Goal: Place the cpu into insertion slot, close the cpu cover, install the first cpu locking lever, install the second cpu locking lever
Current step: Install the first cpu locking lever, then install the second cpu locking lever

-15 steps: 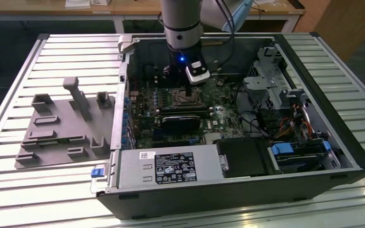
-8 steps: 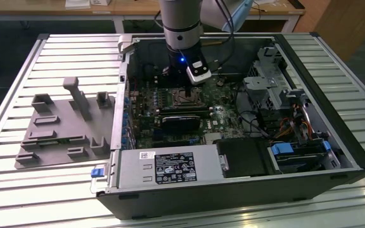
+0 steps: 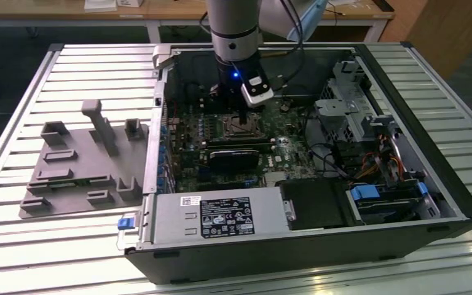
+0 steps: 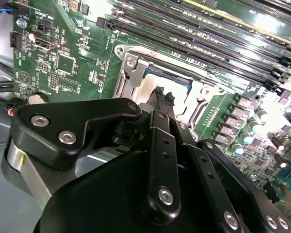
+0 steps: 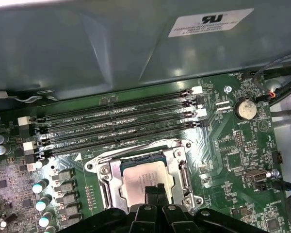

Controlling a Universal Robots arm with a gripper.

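The cpu (image 5: 144,175), a dull silver square, lies flat in the insertion slot (image 5: 101,171) on the green board. The silvery cpu cover (image 5: 183,175) lies down around it, framing the chip. My gripper (image 5: 155,193) hangs just above the near edge of the chip with its black fingers together and nothing between them. In the second wrist view the gripper (image 4: 163,95) points down at the cpu (image 4: 155,77) and the cover's rim (image 4: 128,65). In the exterior view the gripper (image 3: 238,118) stands over the insertion slot (image 3: 238,128) inside the open computer case.
Memory slots (image 5: 116,124) run beside the socket, with the grey case wall (image 5: 111,48) beyond them. A black card (image 3: 232,161), the power supply (image 3: 211,218), a drive cage (image 3: 351,117) and cables (image 3: 383,166) crowd the case. A grey fixture (image 3: 80,166) lies on the slatted table.
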